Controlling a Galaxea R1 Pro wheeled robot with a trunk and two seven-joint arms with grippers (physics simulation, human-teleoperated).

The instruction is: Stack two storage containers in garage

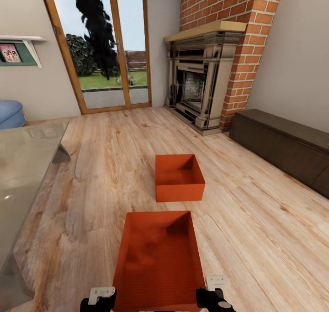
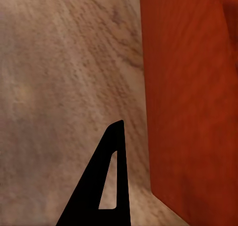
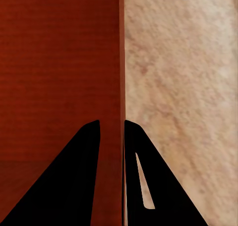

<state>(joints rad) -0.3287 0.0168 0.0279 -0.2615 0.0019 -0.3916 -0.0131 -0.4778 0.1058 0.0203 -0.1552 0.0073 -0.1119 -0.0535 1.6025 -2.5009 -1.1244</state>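
Two orange-red storage containers are in the living room, on or over its light wood-plank floor [image 1: 256, 230]. The far container [image 1: 179, 177] sits on the planks in front of the fireplace. The near container [image 1: 157, 261] is right below me, between my grippers. My right gripper [image 1: 214, 294] is shut on its right wall [image 3: 122, 62], one finger on each side [image 3: 112, 123]. My left gripper [image 1: 101, 298] is at its left wall [image 2: 193, 102]. One black finger [image 2: 106, 179] shows just outside that wall, and the other finger is hidden.
A glass-topped table [image 1: 23, 166] stands close on the left, with the blue sofa [image 1: 10, 112] behind it. The brick fireplace [image 1: 201, 81] and a dark low cabinet [image 1: 283, 143] line the right side. Glass doors [image 1: 109, 51] are ahead to the left.
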